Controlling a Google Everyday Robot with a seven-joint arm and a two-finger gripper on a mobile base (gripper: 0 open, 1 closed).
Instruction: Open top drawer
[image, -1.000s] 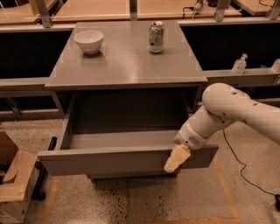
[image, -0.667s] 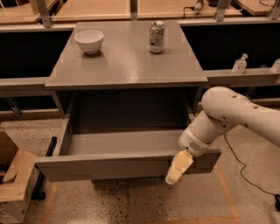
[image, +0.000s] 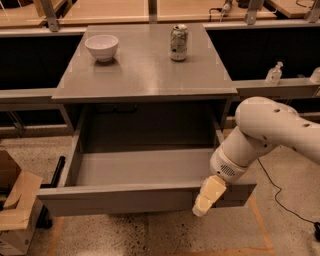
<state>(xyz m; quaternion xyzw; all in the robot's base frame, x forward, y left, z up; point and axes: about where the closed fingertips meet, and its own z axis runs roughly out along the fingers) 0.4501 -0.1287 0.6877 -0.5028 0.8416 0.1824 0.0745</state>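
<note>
The top drawer (image: 125, 197) is a wide grey handle-less drawer under the grey tabletop (image: 145, 70). It stands pulled far out, and its deep grey box interior (image: 140, 165) shows with a thin dark object at the back. My gripper (image: 207, 196), with cream-coloured fingers, is at the right end of the drawer's front panel, over its top edge. The white arm (image: 270, 130) comes in from the right. No lower drawers show.
A white bowl (image: 102, 46) and a drink can (image: 178, 42) stand on the tabletop. A cardboard box (image: 15, 210) sits on the floor at the left of the drawer. A clear bottle (image: 273, 74) stands on a ledge at right. A cable (image: 280, 200) lies on the floor.
The drawer has slid further out toward the camera, and my gripper has moved with its front panel, forward.
</note>
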